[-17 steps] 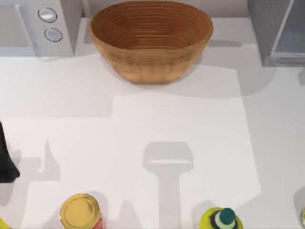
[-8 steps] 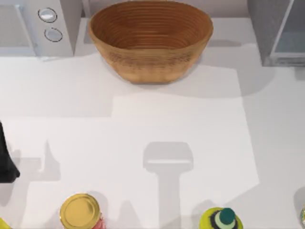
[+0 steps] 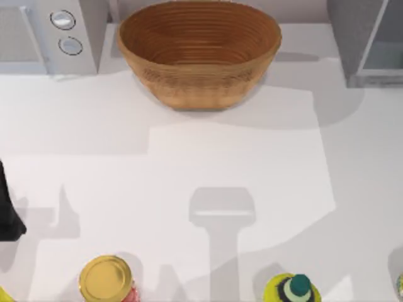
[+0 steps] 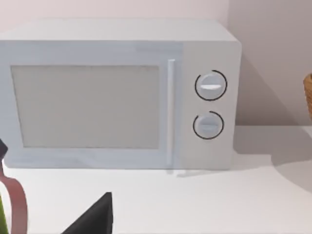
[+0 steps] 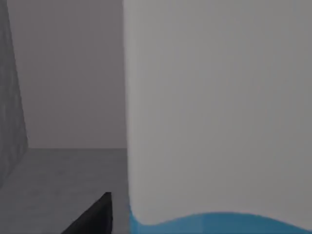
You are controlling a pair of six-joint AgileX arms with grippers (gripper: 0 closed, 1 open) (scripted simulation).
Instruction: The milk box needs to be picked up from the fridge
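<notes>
Spreading wider than before, shadow crosses table (image 3: 189,157)

Even, bright rendered lighting.
Soft-edged grey shadows overlap across the white table (image 3: 189,157); the right wrist view is dimmer and grey, without glare.

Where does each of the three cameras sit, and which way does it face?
Top view: above the table, looking down on basket, fridge, microwave; left arm at the left edge.
Left wrist view: faces the microwave; a dark finger shows.
Right wrist view: close against the milk box inside the fridge.
Shared: microwave, top and left wrist.
</notes>
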